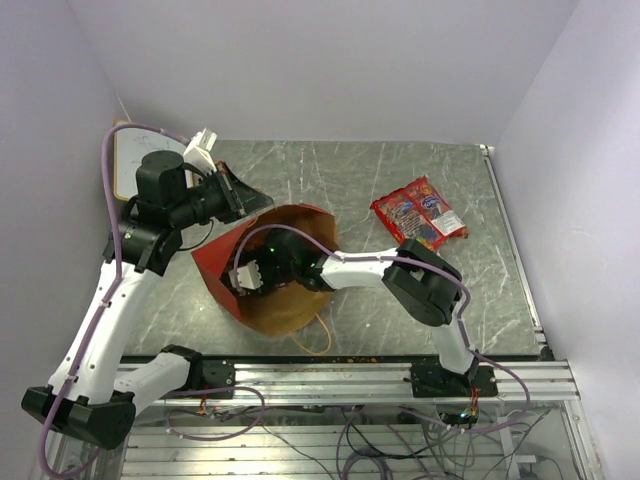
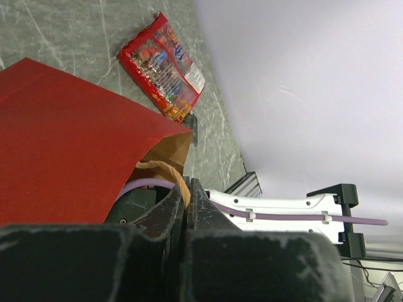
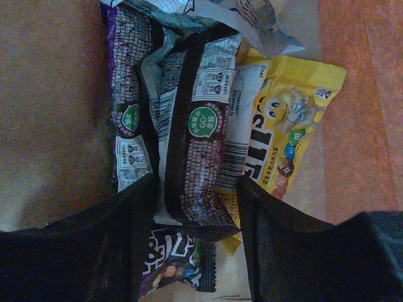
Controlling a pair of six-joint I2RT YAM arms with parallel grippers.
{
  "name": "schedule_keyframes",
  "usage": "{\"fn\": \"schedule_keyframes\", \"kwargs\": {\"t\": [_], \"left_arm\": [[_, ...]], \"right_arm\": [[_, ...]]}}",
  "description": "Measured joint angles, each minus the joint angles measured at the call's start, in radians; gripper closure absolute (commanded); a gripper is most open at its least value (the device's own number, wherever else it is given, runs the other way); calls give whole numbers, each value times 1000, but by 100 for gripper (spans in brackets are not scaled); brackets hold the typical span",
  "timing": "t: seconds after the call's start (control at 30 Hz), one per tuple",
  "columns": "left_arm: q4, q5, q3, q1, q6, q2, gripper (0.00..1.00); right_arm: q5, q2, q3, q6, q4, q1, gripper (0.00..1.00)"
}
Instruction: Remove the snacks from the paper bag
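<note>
The paper bag [image 1: 215, 262], red outside and brown inside, lies on its side with its mouth towards the near edge. My left gripper [image 1: 240, 200] is shut on its twisted paper handle [image 2: 165, 171] at the upper rim. My right gripper [image 1: 248, 275] is inside the bag, open. In the right wrist view its fingers [image 3: 129, 239] straddle a brown packet [image 3: 198, 138], with a purple packet [image 3: 126, 94] on the left, a yellow packet [image 3: 286, 126] on the right and a dark packet [image 3: 173, 261] below. One red crisp-style bag lies on the table outside.
A white board [image 1: 128, 160] leans at the back left. The bag's other handle loop [image 1: 315, 335] lies on the table near the aluminium rail [image 1: 330, 375]. Walls close the table at the back and right.
</note>
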Motion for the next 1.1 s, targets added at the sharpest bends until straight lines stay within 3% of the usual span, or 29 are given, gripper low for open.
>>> {"fn": "schedule_keyframes", "kwargs": {"t": [0.13,0.33,0.6,1.1], "left_arm": [[-20,-10,0,0,0,-5,93],[-52,-51,1,0,-1,-21,93],[-85,-96,21,0,2,-23,93],[-72,-135,-5,0,-27,-73,93]], "right_arm": [[42,0,-8,2,16,3,75],[66,-31,-60,34,46,3,89],[105,-155,-102,68,2,3,94],[155,-626,-274,210,-158,2,99]]}}
